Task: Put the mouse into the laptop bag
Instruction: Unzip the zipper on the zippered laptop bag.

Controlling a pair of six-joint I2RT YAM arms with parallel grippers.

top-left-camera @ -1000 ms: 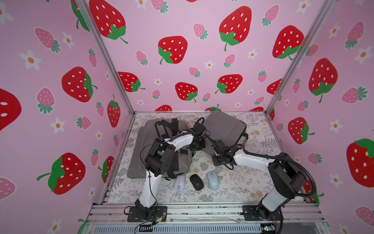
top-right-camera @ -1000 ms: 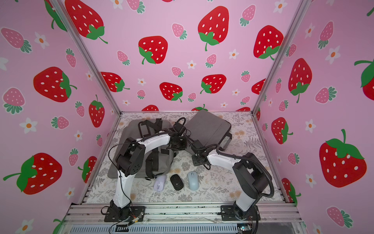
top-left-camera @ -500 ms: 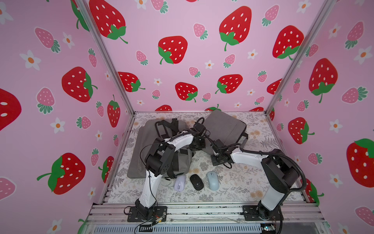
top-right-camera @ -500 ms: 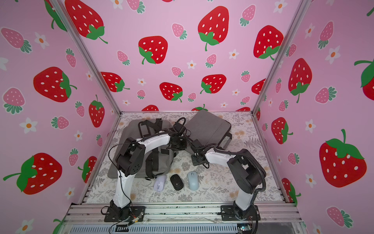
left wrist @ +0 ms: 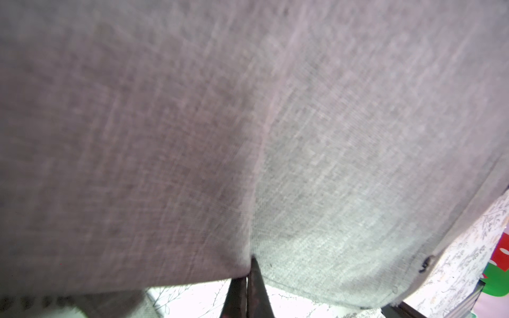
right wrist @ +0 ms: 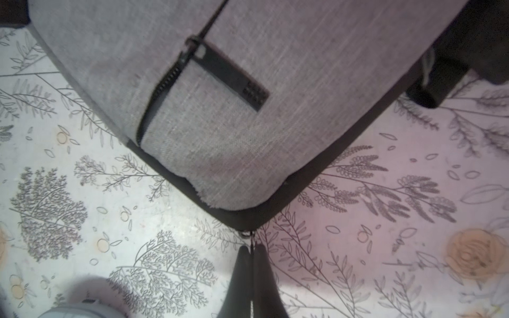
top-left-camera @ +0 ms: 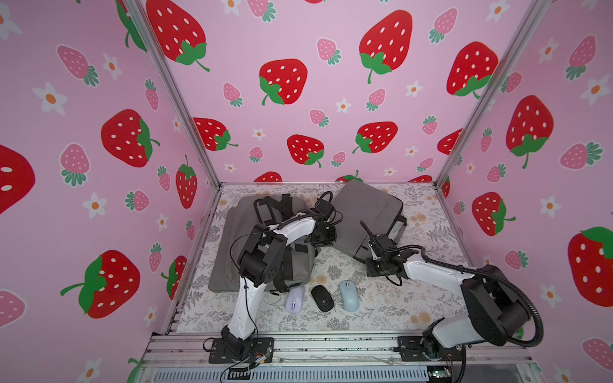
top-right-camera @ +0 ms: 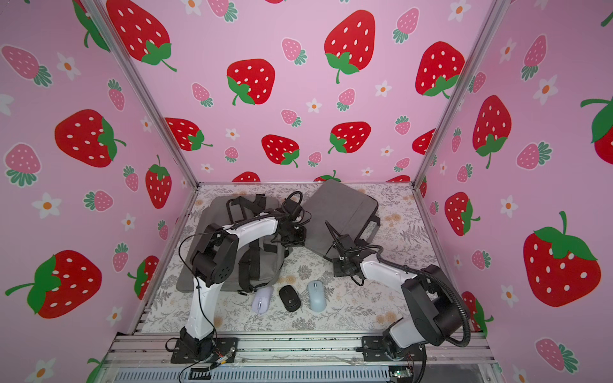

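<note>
On the laptop bag (top-left-camera: 365,212): left pincer (left wrist: 248,278), right pincer (right wrist: 252,249), both closed.
Left pinches its fabric edge; right nips the corner zipper pull (right wrist: 249,236).

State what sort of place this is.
Probably a robot recording booth, not a home or office: strawberry-print panels on a metal frame wall in a floral tabletop; the left arm and right arm are mounted on a front rail; a laptop bag lies as a prop.

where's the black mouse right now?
In both top views the black mouse lies near the front edge of the table, mid-row between the lilac mouse and the pale blue mouse.
</note>
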